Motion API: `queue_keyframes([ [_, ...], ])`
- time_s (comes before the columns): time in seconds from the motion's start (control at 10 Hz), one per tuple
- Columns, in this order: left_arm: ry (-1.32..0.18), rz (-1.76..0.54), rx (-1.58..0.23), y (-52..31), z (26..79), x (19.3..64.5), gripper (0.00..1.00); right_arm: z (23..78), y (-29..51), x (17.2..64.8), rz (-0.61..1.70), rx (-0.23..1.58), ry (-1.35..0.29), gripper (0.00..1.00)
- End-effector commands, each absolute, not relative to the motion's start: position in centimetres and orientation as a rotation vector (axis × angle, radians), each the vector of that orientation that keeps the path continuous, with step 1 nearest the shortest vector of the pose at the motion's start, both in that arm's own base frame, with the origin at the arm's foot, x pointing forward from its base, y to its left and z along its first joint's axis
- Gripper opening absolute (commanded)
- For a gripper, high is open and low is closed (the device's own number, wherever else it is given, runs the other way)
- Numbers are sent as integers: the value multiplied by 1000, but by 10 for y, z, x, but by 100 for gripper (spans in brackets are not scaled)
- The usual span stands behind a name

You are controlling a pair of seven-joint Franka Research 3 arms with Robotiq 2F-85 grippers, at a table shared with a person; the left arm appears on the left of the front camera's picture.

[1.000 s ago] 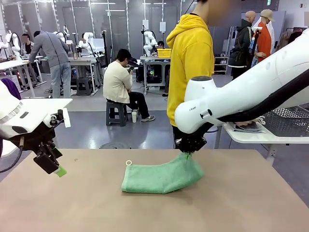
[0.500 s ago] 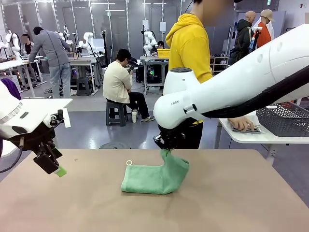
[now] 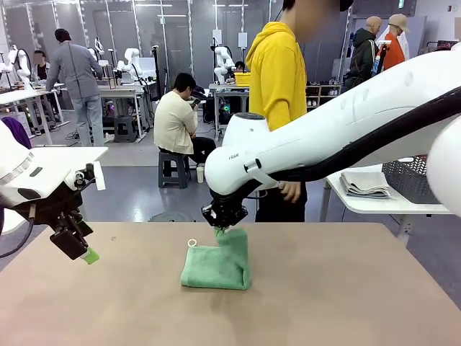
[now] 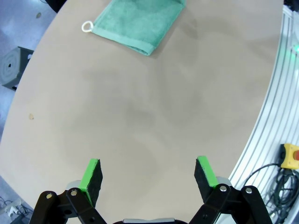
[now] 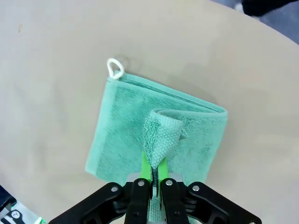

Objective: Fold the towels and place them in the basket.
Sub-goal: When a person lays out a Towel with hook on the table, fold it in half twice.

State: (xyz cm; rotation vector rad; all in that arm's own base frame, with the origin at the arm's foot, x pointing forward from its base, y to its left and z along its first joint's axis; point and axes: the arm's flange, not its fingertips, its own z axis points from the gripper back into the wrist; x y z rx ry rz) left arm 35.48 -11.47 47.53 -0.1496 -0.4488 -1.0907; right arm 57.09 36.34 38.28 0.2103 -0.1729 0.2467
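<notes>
Right gripper [image 5: 153, 161] was clamped tight on a pinched-up edge of the mint green towel [image 3: 209, 270], with terry bunched between its green pads. The rest of the towel lay flat on the table [image 3: 346, 303], directly under and just ahead of that gripper, doubled into a near-square. The held flap arched up over the top layer. The white loop [image 5: 114, 68] sat at the corner farthest from the fingers, resting on the table.

Left gripper [image 4: 148, 169] was spread wide and empty, hovering above bare table. The towel lay well ahead of it, not touching.

The basket [image 3: 407, 180] was well off beyond the right arm on a side table. Beside it was a folded greyish cloth [image 3: 366, 184], probably the second towel, though I couldn't confirm that.

Step judged: laying the held half across to finish the fold.
- Carry the edge low and level toward the loop side, or the bottom layer will likely drag.
- Line the held edge up with the far edge and lower it until the flap rests on the layer beneath.
- Release only then, since dropped from height the terry could curl back.

Risk: the pinch took only a narrow bit of edge, so the corners on either side may sag and land skewed. The left gripper could pin the loop side if the towel slid.
</notes>
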Motion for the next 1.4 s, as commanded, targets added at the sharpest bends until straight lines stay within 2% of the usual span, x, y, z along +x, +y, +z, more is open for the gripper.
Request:
queue_keyframes([
  [0.0,-445,-1073,-139,-117,474,354,100,373,375,575,259,247,-175,0],
  [0.4,-445,-1073,-139,-117,474,354,100,351,393,569,292,271,-153,0],
  [0.6,-445,-1073,-139,-117,474,354,100,343,398,570,295,274,-147,21],
  [0.7,-445,-1073,-139,-117,474,354,100,342,399,572,288,277,-163,43],
  [0.8,-445,-1073,-139,-117,474,354,100,342,400,573,281,291,-188,54],
  [0.9,-445,-1073,-139,-117,474,354,100,343,401,574,275,300,-203,76],
  [1.1,-445,-1073,-139,-117,474,354,100,343,401,574,269,309,-214,100],
  [1.3,-445,-1073,-139,-117,474,354,100,348,395,572,267,324,-220,100],
])
